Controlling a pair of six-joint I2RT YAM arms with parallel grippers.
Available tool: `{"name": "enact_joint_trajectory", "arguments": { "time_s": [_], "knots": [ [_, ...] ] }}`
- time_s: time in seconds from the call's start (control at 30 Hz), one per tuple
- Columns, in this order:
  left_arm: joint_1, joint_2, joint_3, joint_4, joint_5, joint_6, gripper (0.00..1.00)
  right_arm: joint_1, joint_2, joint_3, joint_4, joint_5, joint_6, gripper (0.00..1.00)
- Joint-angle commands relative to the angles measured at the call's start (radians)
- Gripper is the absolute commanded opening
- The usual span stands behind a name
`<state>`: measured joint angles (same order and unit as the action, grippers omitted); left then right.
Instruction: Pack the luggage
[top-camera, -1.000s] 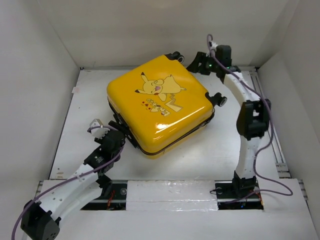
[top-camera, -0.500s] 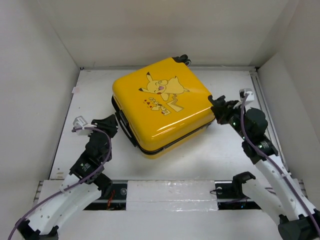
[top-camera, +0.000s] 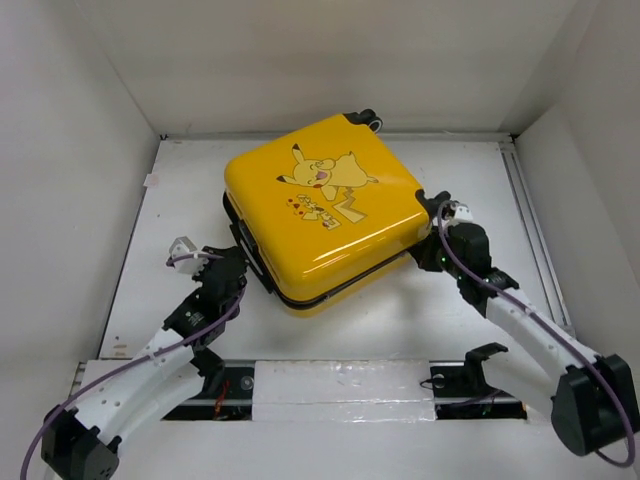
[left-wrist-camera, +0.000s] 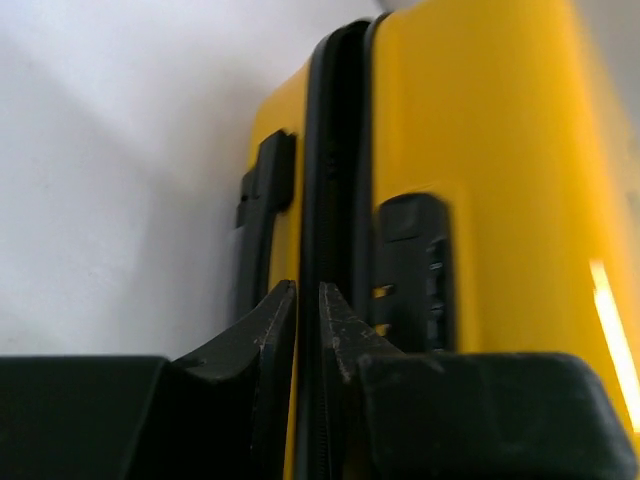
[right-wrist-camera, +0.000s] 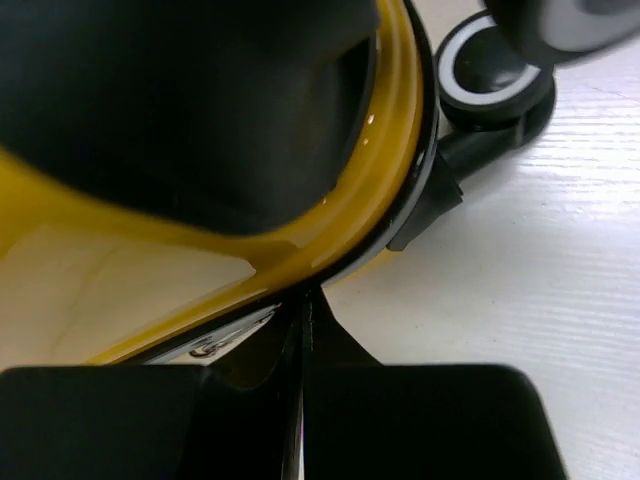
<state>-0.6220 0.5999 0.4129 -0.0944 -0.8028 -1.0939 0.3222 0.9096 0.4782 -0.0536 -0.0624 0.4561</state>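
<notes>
Small bright-yellow hard-shell Pikachu-print suitcase (top-camera: 322, 212), closed, centre-rear on white table (top-camera: 400, 300); left gripper (left-wrist-camera: 307, 305), jaws nearly together, has returned to its 8 o'clock zip seam, right gripper (right-wrist-camera: 302, 318), jaws together, moved in at 4 o'clock: zipping likely.

Plain white walls (top-camera: 300, 60) enclose a white table (top-camera: 180, 190) on three sides under even light.

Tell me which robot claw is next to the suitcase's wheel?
The right gripper. It sits at the luggage's right corner by a black wheel. The left gripper is at the handle and lock side instead.
</notes>
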Motion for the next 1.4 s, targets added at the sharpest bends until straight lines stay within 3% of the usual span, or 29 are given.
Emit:
{"name": "enact_joint_trajectory", "arguments": {
  "time_s": [0.0, 0.3, 0.4, 0.47, 0.5, 0.63, 0.73, 0.77, 0.83, 1.0, 1.23, 1.37],
  "knots": [
    [0.031, 0.015, -0.037, 0.040, 0.061, -0.061, 0.12, -0.001, 0.116, 0.120, 0.234, -0.079, -0.020, 0.00],
    [0.031, -0.060, -0.152, 0.032, 0.188, -0.052, 0.09, -0.063, 0.585, 0.606, 0.308, -0.200, -0.010, 0.00],
    [0.031, -0.092, -0.201, 0.090, 0.261, -0.028, 0.09, -0.087, 0.574, 0.652, 0.250, -0.189, -0.010, 0.00],
    [0.031, -0.106, -0.210, 0.137, 0.341, 0.024, 0.09, -0.087, 0.511, 0.607, 0.227, -0.159, -0.045, 0.09],
    [0.031, -0.106, -0.210, 0.150, 0.358, 0.034, 0.09, -0.087, 0.471, 0.517, 0.227, -0.159, -0.056, 0.20],
    [0.031, -0.094, -0.185, 0.141, 0.395, 0.075, 0.14, -0.020, 0.200, 0.231, 0.277, -0.177, -0.076, 0.35],
    [0.031, -0.104, -0.175, 0.104, 0.375, 0.054, 0.34, 0.064, 0.111, 0.017, 0.456, -0.311, -0.066, 0.38],
    [0.031, -0.118, -0.175, 0.104, 0.363, 0.042, 0.37, 0.092, 0.082, -0.025, 0.559, -0.364, -0.100, 0.38],
    [0.042, -0.137, -0.224, 0.164, 0.381, 0.017, 0.37, 0.173, 0.063, -0.106, 0.606, -0.396, -0.120, 0.41],
    [0.042, -0.121, -0.249, 0.214, 0.381, -0.044, 0.35, 0.258, 0.057, -0.205, 0.789, -0.356, -0.184, 0.41],
    [0.051, 0.010, -0.240, 0.337, 0.408, -0.064, 0.35, 0.291, 0.228, -0.144, 0.922, -0.373, -0.253, 0.42],
    [0.174, 0.072, -0.218, 0.355, 0.527, -0.055, 0.30, 0.301, 0.311, -0.104, 0.931, -0.387, -0.280, 0.42]
  ]
}}
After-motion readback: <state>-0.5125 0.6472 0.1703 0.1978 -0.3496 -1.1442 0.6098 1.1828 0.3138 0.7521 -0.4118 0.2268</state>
